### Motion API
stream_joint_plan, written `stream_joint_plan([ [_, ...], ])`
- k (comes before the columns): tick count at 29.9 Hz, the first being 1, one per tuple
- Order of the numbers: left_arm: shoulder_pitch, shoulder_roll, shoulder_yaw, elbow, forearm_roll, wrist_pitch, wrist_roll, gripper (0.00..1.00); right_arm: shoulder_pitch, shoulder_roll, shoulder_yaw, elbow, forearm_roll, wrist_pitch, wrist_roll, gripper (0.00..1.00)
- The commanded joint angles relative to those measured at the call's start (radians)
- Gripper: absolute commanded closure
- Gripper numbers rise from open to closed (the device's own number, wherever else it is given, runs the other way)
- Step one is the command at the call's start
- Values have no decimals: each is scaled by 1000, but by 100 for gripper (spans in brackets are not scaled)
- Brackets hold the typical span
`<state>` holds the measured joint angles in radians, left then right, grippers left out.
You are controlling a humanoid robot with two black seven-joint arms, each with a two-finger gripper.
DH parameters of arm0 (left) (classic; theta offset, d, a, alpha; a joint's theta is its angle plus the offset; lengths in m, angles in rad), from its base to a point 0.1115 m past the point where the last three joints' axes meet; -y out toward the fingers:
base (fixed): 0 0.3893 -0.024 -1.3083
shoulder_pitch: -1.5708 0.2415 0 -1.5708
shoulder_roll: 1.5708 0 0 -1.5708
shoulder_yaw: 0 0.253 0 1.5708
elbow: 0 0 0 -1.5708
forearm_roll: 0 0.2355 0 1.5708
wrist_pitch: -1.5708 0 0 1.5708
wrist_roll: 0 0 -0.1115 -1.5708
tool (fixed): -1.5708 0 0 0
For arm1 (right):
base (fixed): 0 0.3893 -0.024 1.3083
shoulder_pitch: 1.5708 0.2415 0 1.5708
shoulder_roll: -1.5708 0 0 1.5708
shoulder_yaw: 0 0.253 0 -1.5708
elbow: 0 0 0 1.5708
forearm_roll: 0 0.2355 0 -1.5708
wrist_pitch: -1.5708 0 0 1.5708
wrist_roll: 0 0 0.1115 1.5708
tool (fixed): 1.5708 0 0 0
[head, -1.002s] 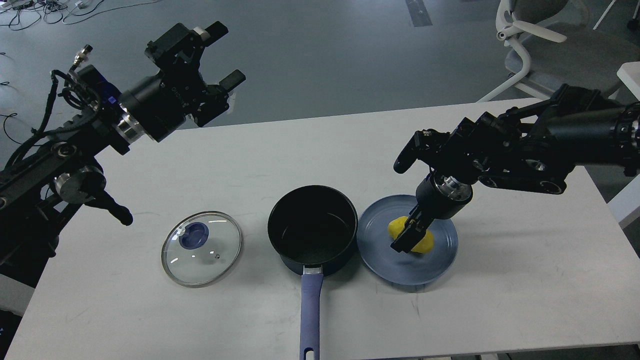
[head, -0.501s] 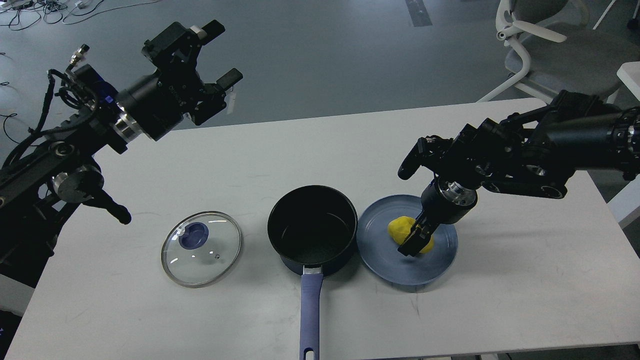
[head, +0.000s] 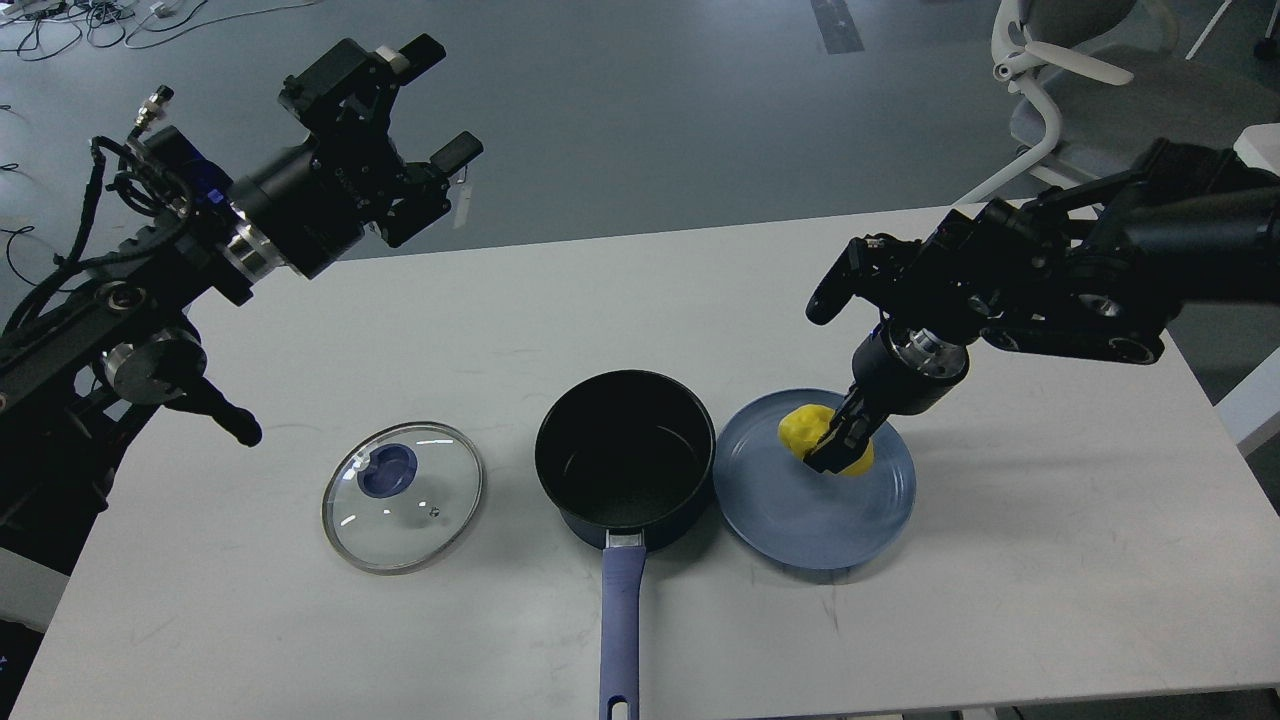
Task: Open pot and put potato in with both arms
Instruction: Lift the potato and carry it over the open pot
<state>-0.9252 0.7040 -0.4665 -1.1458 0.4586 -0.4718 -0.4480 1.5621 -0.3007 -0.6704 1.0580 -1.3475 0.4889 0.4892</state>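
Two black arms over a white table [head: 1000, 560], with the pot [head: 625, 462] as landmark: open, lidless, handle pointing toward the viewer. Glass lid [head: 403, 497] lay flat to the pot's left, apart from it. Blue plate [head: 815, 480] touched the pot's right side. Right gripper [head: 832, 447] clenched around the yellow potato [head: 824, 438] above the far part of that plate; whether lifted clear of it, impossible to tell. Left gripper [head: 430, 105] hung high, far left of the pot, fingers spread wide, holding nothing.
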Motion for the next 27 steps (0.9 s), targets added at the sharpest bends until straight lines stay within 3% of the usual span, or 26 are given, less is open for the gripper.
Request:
stream_joint_plan([
  [1,0,-1,0,0,0,-1,0,3,108,-77,3,89,4,0,-1,71],
  [10,-1,-3,0,-2,0,-2,0,3,187,-41,66,120,85,0,-1,71],
  [20,-1,-1,-1,-2,0,-2,2,3,119,185,68,-10,94,0,-1,70],
  [27,0,-4,0,-2,0,-1,2,3,81,275,69,-59,134,0,-1,70],
])
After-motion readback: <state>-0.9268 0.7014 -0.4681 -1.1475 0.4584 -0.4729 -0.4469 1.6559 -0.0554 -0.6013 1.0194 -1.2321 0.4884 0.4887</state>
